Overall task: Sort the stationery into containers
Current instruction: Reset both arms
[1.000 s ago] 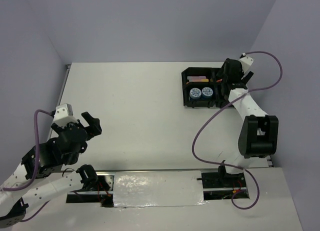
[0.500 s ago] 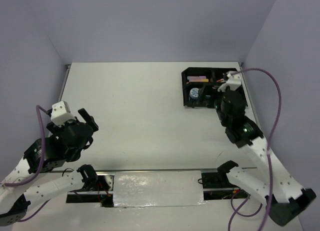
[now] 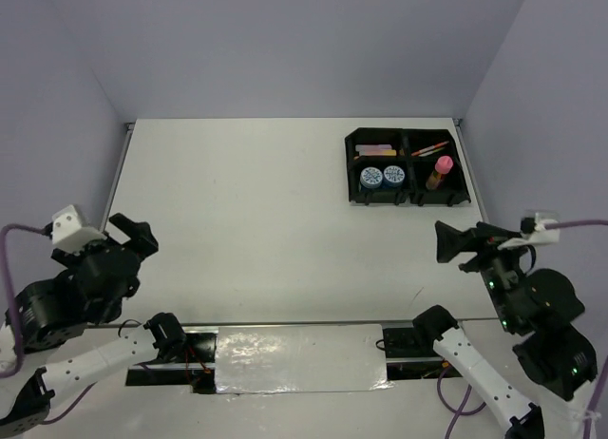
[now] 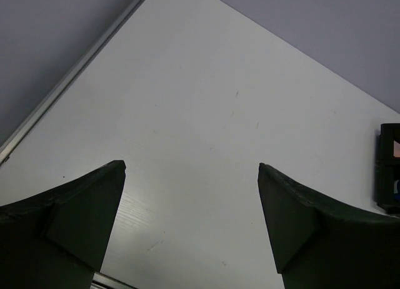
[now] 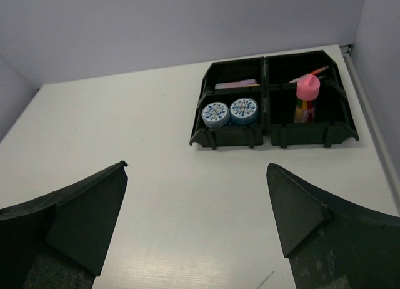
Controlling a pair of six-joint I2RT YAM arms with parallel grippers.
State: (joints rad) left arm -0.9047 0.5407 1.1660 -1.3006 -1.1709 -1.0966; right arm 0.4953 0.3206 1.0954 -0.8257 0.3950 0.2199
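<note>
R gripper (image 3: pixel 445 241) pulled back to 4 o'clock, L gripper (image 3: pixel 133 232) at 8, both jaws apart, empty; tray (image 5: pixel 275 136) at 1 holds tubs (image 5: pixel 216 114), bottle (image 5: pixel 307 92), pens (image 5: pixel 309 72) by type, so looks sorted.

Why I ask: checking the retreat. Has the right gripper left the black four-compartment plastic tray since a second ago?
Yes. The right gripper has pulled back from over the black tray toward the near side.

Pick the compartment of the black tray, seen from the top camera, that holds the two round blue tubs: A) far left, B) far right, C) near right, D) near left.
D: the blue tubs sit side by side in the near-left compartment of the black tray, left of the pink-capped bottle.
</note>
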